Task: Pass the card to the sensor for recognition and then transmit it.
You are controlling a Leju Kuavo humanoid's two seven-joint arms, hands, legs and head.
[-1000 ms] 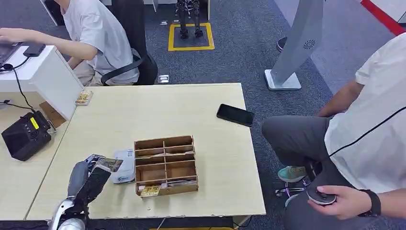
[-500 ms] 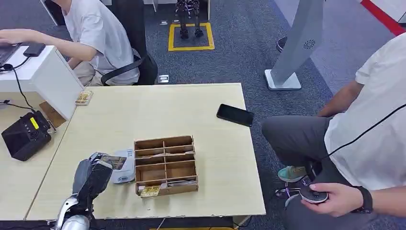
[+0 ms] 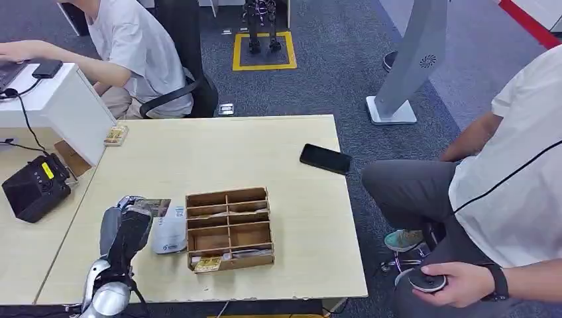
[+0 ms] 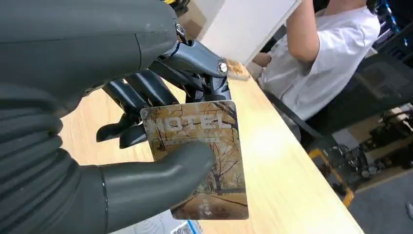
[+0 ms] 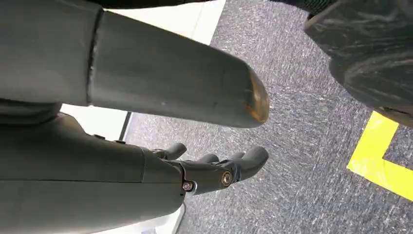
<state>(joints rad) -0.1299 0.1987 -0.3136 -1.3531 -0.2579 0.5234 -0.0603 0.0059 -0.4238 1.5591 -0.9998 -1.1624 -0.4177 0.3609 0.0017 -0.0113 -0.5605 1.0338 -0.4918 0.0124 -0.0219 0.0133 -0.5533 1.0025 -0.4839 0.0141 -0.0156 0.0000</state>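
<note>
L hand [image 3: 126,228] at the near-left part of the table [image 3: 265,142], thumb and fingers pinching a card [image 3: 154,207]; wrist cam shows the card [image 4: 199,156] printed "HOTEL" w/ a tree pic, thumb pressed across its face, dark fingers [image 4: 141,90] behind it. Card sits over the white sensor [image 3: 169,232], which lies flat just left of the wooden divider tray [image 3: 228,227]; can't tell if card touches it. A small card lies at the tray's near-left corner [image 3: 208,264]. R hand [image 5: 214,168] hangs over grey carpet, holding nothing, fingers lightly bent and apart. Farther out: black phone [image 3: 325,159] near the table's right edge, black device [image 3: 34,187] on the next desk to the left. Seated person at right holds a round controller [image 3: 427,281]; another person [image 3: 129,46] sits at the far left.
</note>
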